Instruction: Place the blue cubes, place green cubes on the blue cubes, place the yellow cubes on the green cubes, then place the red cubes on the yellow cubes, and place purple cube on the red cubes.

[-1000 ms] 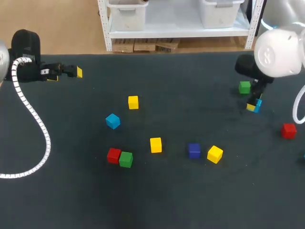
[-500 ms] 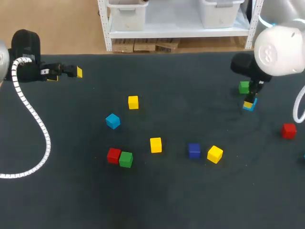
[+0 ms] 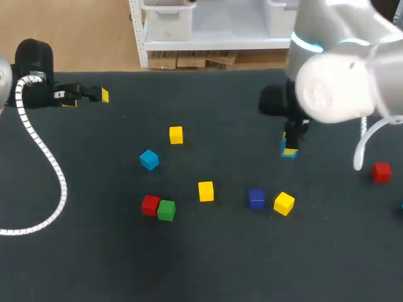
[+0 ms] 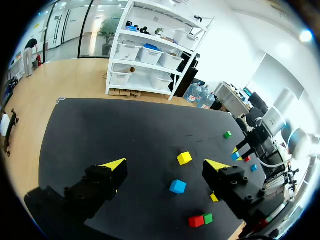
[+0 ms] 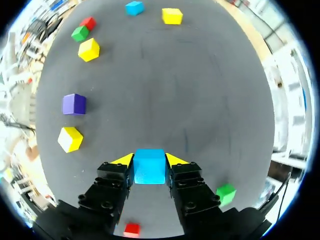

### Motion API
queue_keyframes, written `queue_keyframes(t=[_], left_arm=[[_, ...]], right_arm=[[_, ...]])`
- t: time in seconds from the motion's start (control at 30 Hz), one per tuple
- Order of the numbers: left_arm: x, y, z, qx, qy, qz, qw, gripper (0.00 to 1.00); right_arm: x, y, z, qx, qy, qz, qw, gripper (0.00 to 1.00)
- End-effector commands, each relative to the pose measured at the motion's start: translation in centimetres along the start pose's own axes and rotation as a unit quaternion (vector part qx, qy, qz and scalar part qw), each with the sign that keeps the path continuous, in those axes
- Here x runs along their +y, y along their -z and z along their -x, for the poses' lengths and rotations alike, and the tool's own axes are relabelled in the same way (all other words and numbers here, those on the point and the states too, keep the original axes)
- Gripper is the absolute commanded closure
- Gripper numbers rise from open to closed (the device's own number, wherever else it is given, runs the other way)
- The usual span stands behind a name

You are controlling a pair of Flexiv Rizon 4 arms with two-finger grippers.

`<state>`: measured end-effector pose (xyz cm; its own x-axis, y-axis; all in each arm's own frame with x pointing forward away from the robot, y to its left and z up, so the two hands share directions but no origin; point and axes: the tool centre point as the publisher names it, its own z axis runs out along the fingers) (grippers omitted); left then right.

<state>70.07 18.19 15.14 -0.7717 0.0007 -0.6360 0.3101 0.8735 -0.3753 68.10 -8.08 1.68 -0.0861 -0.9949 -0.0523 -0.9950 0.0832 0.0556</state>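
The right jaws pinch a light-blue cube (image 5: 149,166) from both sides over the dark surface (image 5: 210,100) — open room lies straight ahead of them, with a purple cube (image 5: 74,104) and a yellow cube (image 5: 70,138) off to one side. The left jaws stand spread near the surface's edge, a second blue cube (image 4: 177,186) ahead of them.

Light blue cube (image 5: 149,166) in yellow-tipped right hand (image 5: 149,160), purple cube (image 5: 74,104), red cube (image 3: 150,204), green cube (image 3: 166,209), black table (image 3: 94,258)
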Motion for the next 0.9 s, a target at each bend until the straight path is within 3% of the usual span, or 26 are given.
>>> queue_keyframes(t=[0.03,0.3,0.5,0.9], left_arm=[[0.2,0.0,-0.1,-0.003,-0.001,-0.006,1.000,0.00],[0.2,0.0,-0.1,-0.003,-0.001,-0.006,1.000,0.00],[0.2,0.0,-0.1,-0.003,-0.001,-0.006,1.000,0.00],[0.2,0.0,-0.1,-0.003,-0.001,-0.006,1.000,0.00]], right_arm=[[-1.3,-0.6,2.1,0.013,0.021,0.005,1.000,1.00],[-2.6,0.0,4.3,0.012,0.038,0.008,0.999,1.00],[-2.5,-0.4,5.4,-0.003,0.037,0.061,0.997,1.00],[-2.3,-1.5,6.6,0.011,0.056,0.047,0.997,1.00]])
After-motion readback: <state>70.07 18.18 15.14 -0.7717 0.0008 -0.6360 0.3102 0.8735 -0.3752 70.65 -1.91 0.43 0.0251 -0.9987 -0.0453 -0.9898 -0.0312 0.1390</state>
